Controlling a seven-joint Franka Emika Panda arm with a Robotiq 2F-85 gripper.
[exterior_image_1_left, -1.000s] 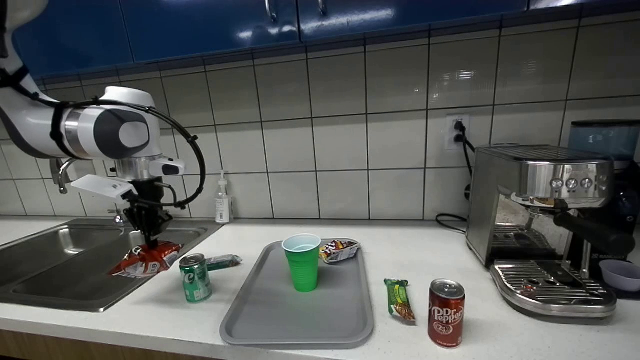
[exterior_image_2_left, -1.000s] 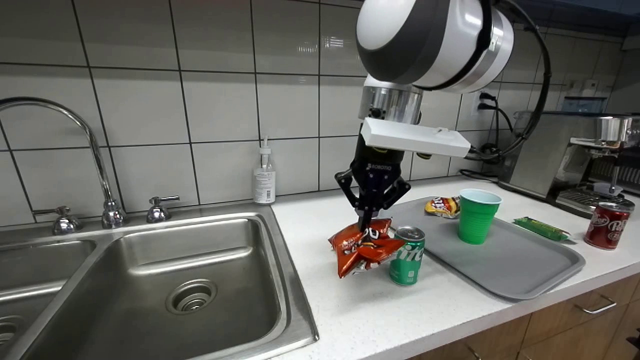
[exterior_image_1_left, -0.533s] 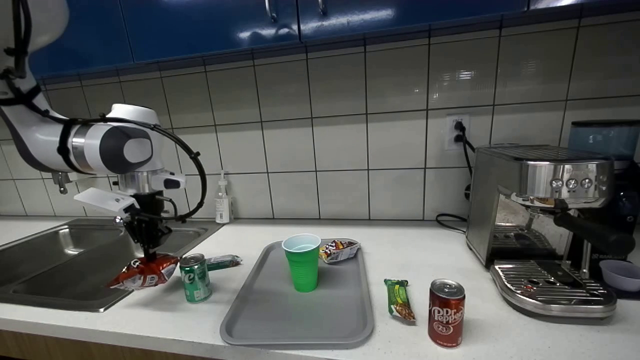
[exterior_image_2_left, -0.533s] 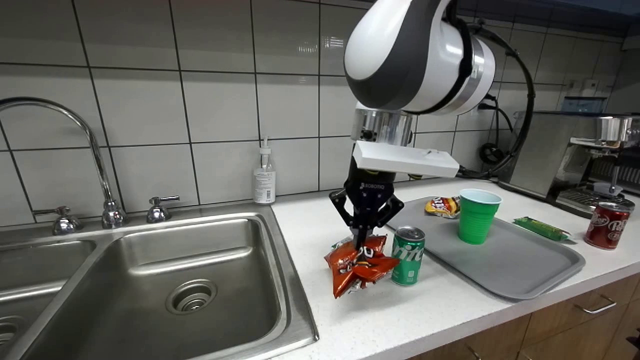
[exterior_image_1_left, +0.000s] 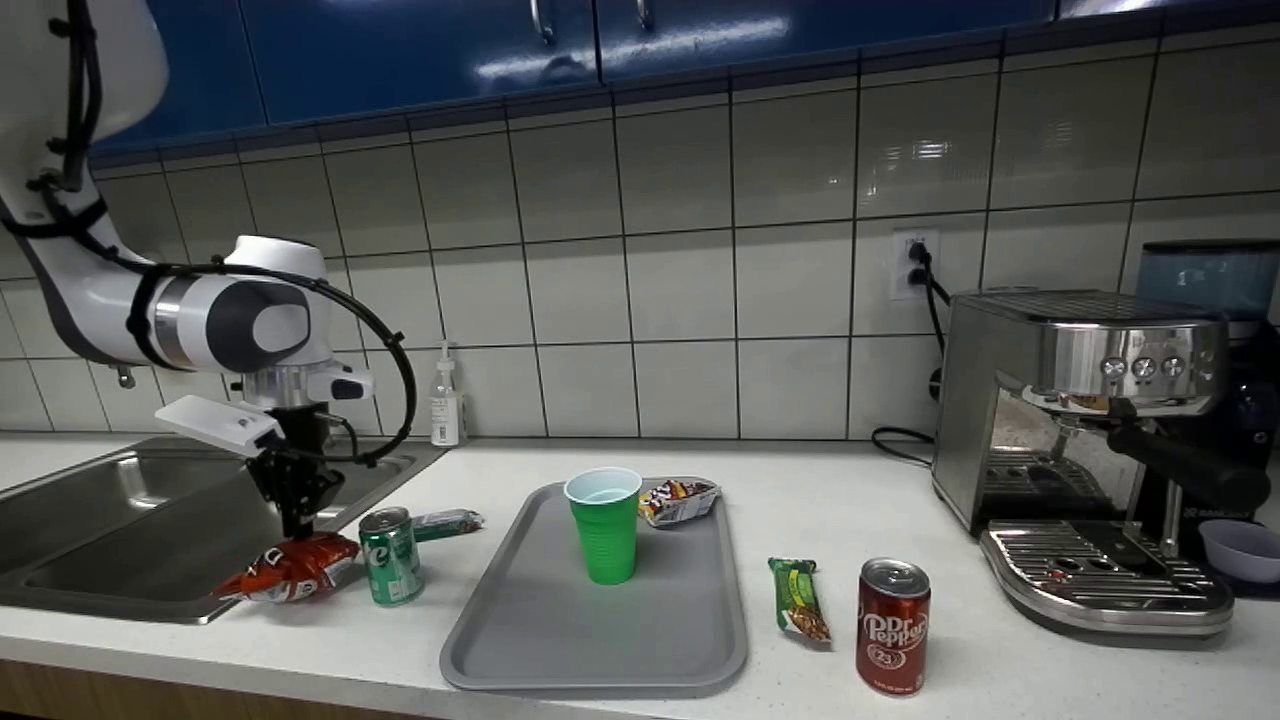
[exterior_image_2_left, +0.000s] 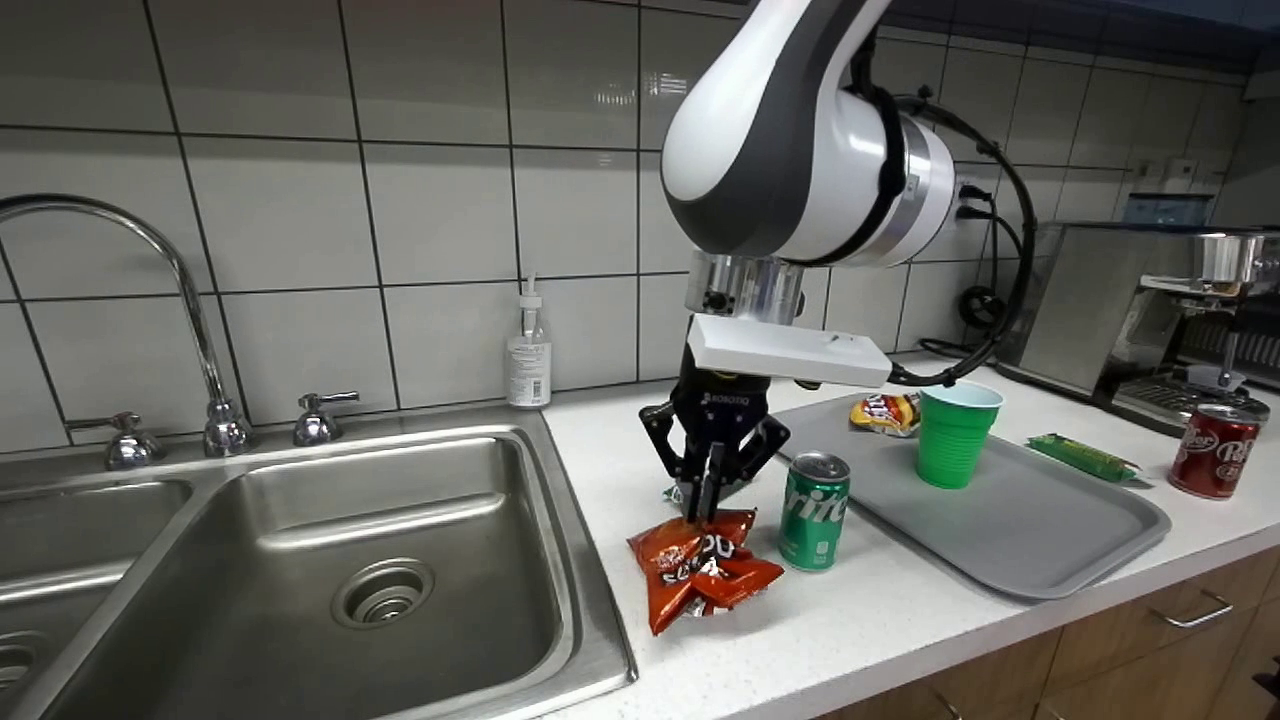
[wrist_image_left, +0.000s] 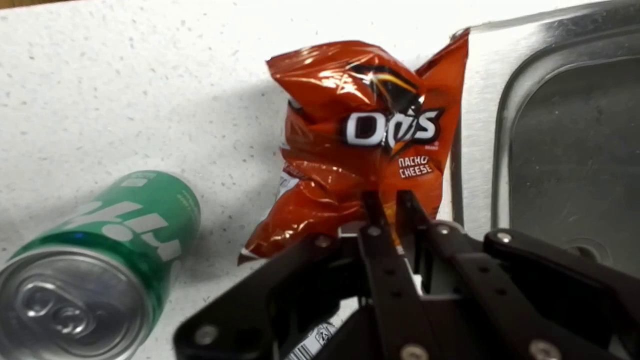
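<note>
Doritos bag, on counter beside sink: seemingly set down; gripper, jaws slightly parted over it, not yet clear.

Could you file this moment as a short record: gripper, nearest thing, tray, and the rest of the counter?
Gripper: pointing down, jaws slightly parted
Nearest thing: red Doritos bag, seemingly resting on the counter beside the sink
Contact with bag: not certain
Beside bag: upright green soda can
Tray: upright green cup, snack packet near a corner
Counter past tray: green-wrapped bar, upright Dr Pepper can, coffee machine
</note>
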